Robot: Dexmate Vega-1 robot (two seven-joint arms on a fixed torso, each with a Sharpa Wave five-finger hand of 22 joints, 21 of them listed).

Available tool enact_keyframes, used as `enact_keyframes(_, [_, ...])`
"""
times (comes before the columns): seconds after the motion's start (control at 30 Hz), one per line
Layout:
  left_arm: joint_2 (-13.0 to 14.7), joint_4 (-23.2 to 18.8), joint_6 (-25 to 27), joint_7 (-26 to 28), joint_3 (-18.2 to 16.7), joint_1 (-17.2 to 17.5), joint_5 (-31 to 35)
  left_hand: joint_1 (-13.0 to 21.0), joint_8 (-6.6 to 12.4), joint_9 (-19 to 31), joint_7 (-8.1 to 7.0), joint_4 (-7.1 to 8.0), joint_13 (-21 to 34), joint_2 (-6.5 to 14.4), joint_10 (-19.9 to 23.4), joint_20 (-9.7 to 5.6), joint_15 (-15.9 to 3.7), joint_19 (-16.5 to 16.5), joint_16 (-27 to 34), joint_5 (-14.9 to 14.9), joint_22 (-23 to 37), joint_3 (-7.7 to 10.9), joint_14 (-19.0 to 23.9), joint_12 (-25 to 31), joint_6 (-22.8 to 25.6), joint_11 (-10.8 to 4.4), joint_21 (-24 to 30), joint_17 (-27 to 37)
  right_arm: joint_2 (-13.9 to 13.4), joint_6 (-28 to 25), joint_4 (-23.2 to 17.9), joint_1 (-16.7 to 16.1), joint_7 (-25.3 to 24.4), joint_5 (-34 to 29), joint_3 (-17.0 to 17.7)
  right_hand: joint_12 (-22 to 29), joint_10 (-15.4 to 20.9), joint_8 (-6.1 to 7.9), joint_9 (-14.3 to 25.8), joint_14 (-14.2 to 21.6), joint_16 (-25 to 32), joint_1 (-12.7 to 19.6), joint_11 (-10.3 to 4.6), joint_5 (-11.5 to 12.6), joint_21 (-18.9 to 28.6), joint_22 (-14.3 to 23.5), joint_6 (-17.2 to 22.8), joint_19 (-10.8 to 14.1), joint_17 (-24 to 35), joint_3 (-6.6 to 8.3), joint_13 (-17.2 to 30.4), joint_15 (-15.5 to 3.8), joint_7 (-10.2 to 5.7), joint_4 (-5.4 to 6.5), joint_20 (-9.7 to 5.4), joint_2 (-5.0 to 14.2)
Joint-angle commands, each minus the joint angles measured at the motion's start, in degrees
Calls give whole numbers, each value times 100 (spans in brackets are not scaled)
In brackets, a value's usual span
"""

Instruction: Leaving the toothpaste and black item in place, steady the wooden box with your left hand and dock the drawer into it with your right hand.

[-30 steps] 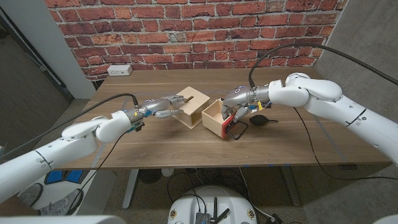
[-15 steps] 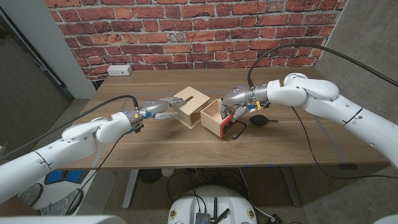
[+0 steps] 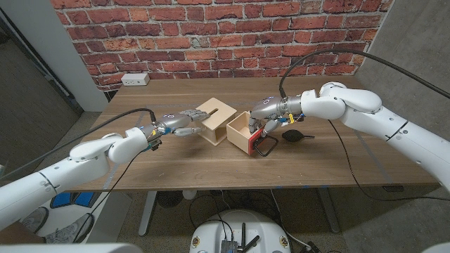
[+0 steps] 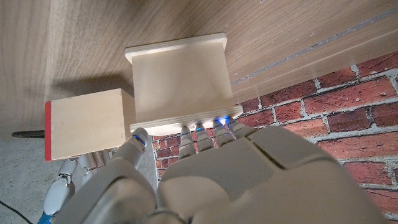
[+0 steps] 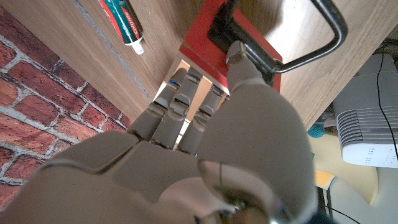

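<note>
The pale wooden box [image 3: 216, 119] stands mid-table, and my left hand [image 3: 181, 124] reaches to its left side. In the left wrist view its fingertips [image 4: 208, 125] touch the box's [image 4: 180, 81] edge, fingers spread. The drawer [image 3: 242, 133] sits outside the box, right beside it, with a red front and black handle [image 3: 266, 147]. My right hand [image 3: 267, 114] grips the drawer: fingers inside it, thumb on the red front [image 5: 211, 37] by the handle [image 5: 311, 37]. The toothpaste [image 5: 121, 22] lies on the table beyond. The black item [image 3: 295, 135] lies right of the drawer.
A brick wall backs the table [image 3: 176, 165]. A white power outlet [image 3: 136, 79] sits at the back left corner. Black cables trail from both arms over the tabletop. The drawer [image 4: 87, 130] and my right hand's fingers [image 4: 62, 186] also appear in the left wrist view.
My left hand has edged a little closer to the box's side. The right hand and the drawer have hardly moved.
</note>
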Motion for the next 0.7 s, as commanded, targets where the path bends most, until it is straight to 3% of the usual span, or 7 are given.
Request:
enact_keyframes(0.03, [-5,31,-36,-46,31,-57,38,-22,48,6,-18,-2,2,252,45,-885,-650,-25,10,41,6,-11,33,42,37,-21,61,22,85,35,22,44,-55,-116,-85,21,7,-2,13,129,47,-421,-5,36,69,18,53,-47,17,356,33,-565,14,317,-846,452])
enact_keyframes(0.7, [-35,45,-24,10,35,-67,94,-16,70,7,65,9,4,268,75,-906,-607,3,-9,44,6,-17,68,18,117,46,74,23,339,117,185,173,-114,-240,-280,24,7,-25,7,133,58,-442,-2,40,164,13,68,-85,34,389,30,-568,15,306,-843,446])
